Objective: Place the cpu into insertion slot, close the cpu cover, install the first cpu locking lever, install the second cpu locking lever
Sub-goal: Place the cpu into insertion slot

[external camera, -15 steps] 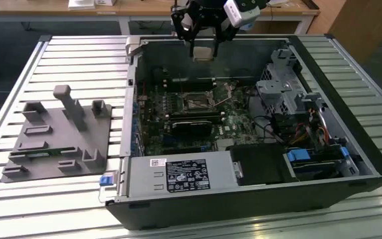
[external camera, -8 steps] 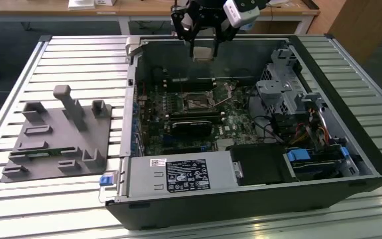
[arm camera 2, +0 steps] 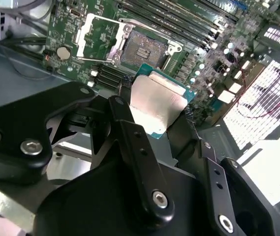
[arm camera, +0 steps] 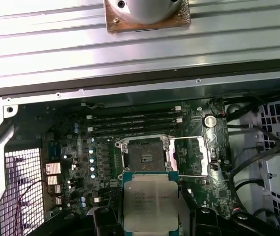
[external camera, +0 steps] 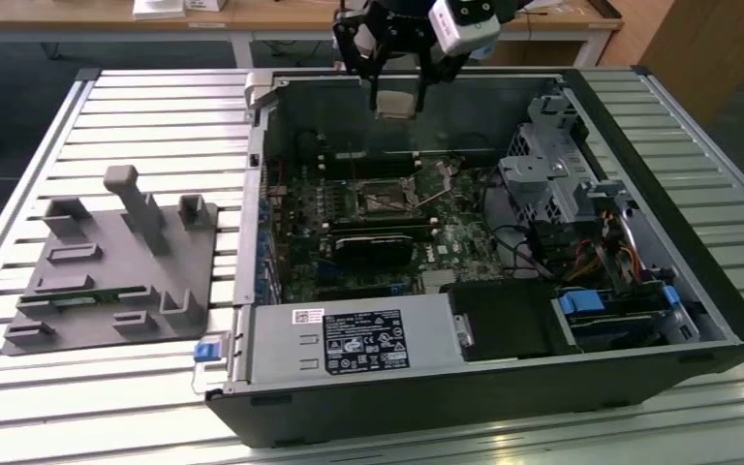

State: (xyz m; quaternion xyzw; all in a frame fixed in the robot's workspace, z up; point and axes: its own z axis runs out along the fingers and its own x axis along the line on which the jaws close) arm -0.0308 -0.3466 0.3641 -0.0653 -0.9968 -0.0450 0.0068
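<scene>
My gripper (external camera: 395, 103) hangs above the open computer case's far wall, shut on the cpu (external camera: 397, 105), a flat silver-grey square chip. In both wrist views the cpu (arm camera 2: 157, 101) (arm camera: 149, 199) sits clamped by its edges between the black fingers (arm camera 2: 130, 132), metal top showing. The insertion slot (external camera: 383, 201) (arm camera 2: 142, 49) (arm camera: 146, 156) lies on the green board below, empty, with its dark centre exposed. The cpu cover (arm camera 2: 96, 35) (arm camera: 190, 156), a thin silver frame, is swung open beside the slot. The chip is well above the slot and not touching the board.
A black component (external camera: 379, 242) sits on the board just in front of the slot. Drive cage and cables (external camera: 560, 189) fill the exterior view's right, the power supply (external camera: 346, 341) the front. A grey fixture plate (external camera: 113, 262) lies outside on the slatted table.
</scene>
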